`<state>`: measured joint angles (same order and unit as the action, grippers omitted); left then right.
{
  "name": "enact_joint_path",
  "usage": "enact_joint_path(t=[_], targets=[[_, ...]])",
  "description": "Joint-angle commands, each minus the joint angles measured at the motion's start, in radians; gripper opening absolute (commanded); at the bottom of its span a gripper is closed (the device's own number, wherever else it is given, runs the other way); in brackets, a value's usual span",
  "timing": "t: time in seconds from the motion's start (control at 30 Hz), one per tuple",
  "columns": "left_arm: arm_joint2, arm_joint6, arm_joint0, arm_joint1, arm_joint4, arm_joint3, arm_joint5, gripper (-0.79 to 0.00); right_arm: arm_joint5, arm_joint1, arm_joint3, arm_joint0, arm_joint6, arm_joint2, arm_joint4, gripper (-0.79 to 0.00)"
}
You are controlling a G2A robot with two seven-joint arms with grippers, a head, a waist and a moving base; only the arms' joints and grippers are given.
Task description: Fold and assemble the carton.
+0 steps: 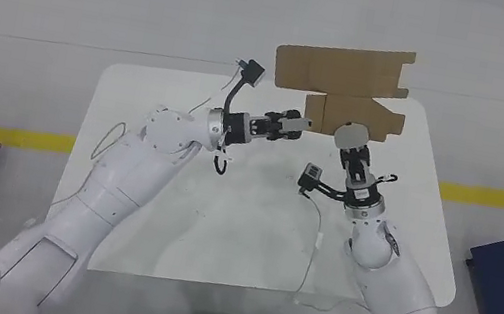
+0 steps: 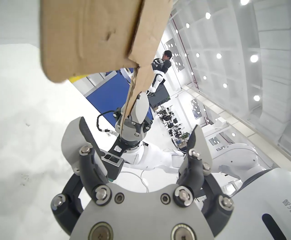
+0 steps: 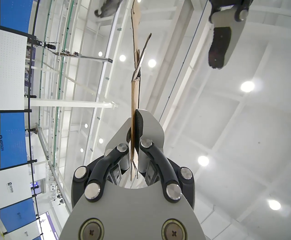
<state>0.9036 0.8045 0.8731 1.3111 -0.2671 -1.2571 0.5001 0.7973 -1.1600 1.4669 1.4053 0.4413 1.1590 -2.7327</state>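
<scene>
Pinching flat carton (image 1: pixel 348 72) edge between fingers of right gripper (image 3: pixel 135 114) above tabletop (image 1: pixel 220 223), holding left gripper (image 2: pixel 139 125) fingers spread beside it.

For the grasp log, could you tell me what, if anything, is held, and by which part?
The right gripper holds the carton, jaws shut on a flap's edge; the left gripper is open, empty.

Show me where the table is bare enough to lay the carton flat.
Widest bare patch: the table between the two arms, toward the robot. A smaller one: the far corner outside the left arm. Crowded: the other far corner, where left gripper, right gripper and carton cluster.
</scene>
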Motion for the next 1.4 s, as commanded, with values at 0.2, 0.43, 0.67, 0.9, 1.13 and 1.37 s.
enact_joint_path(t=[0.2,0.43,0.67,0.9,1.13,1.37], targets=[[-0.032,-0.026,-0.041,0.019,0.017,0.054,0.04,-0.511,0.028,-0.004,0.026,0.018,-0.077,0.016,-0.05,-0.785],[-0.035,-0.065,-0.047,0.028,0.034,0.084,0.059,-0.785,0.031,-0.009,0.026,0.02,-0.145,0.024,-0.076,-0.785],[-0.037,-0.075,-0.061,0.035,0.047,0.086,0.074,-0.785,0.044,-0.014,0.029,0.003,-0.191,0.033,-0.099,-0.708],[0.011,-0.056,-0.036,0.021,0.05,0.061,0.071,-0.785,0.044,-0.025,0.013,-0.015,-0.19,0.033,-0.133,0.0],[0.061,-0.004,-0.009,-0.001,0.1,0.023,0.037,-0.785,0.006,-0.027,-0.02,-0.031,-0.11,0.128,-0.065,0.0],[0.082,0.151,-0.016,-0.027,0.227,-0.047,-0.005,-0.785,-0.06,-0.016,0.061,-0.017,0.026,0.291,0.22,0.0]])
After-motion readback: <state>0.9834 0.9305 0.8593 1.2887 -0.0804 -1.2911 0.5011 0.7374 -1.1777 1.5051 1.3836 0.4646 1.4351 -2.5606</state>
